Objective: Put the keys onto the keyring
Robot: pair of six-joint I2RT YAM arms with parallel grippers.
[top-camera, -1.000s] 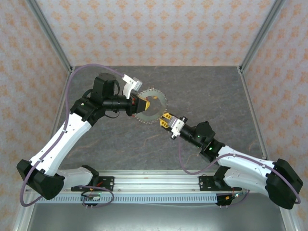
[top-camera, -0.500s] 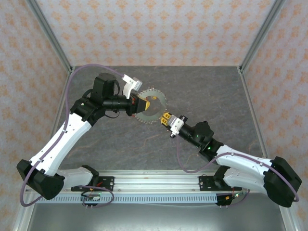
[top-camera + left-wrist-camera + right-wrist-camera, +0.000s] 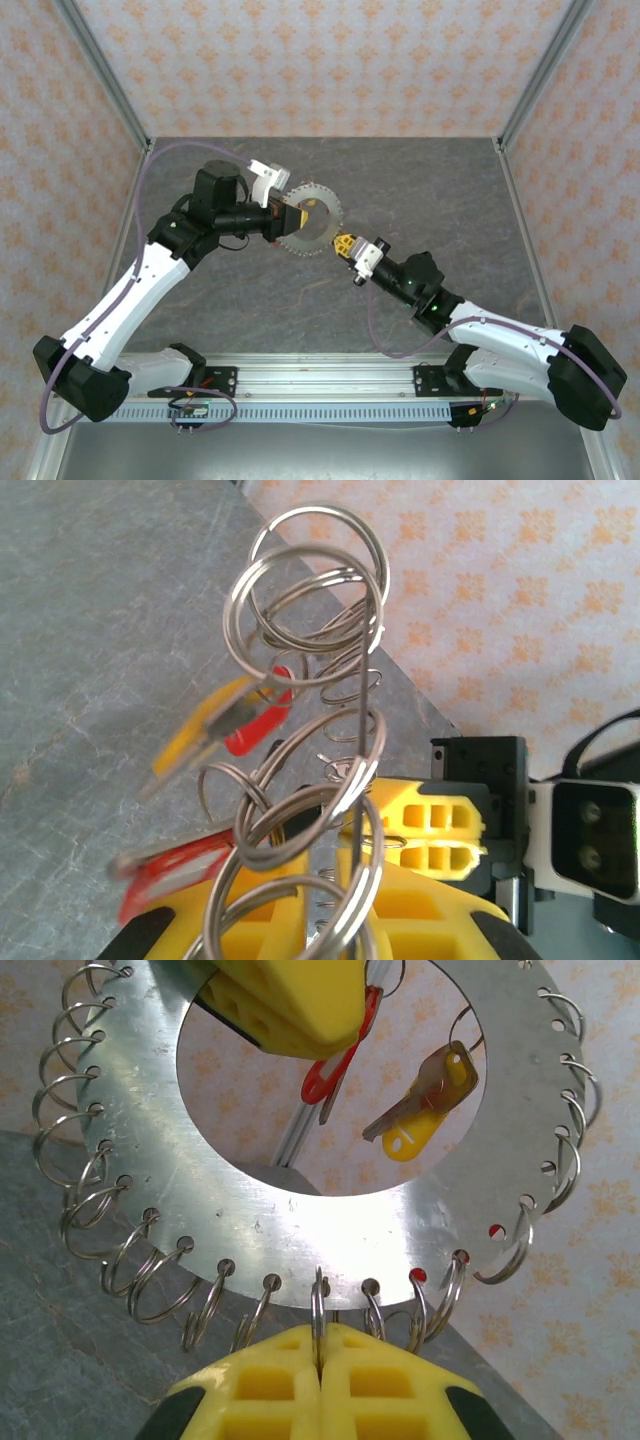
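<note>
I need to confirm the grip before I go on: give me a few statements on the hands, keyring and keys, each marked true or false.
1. The right hand is shut on a split ring at the rim of the keyring. True.
2. The keyring lies flat on the table. False: the left hand holds it up off the table.
3. A yellow key shows through the keyring's opening in the right wrist view. True.
4. Every split ring along the rim carries a key. False: most of them are bare.
</note>
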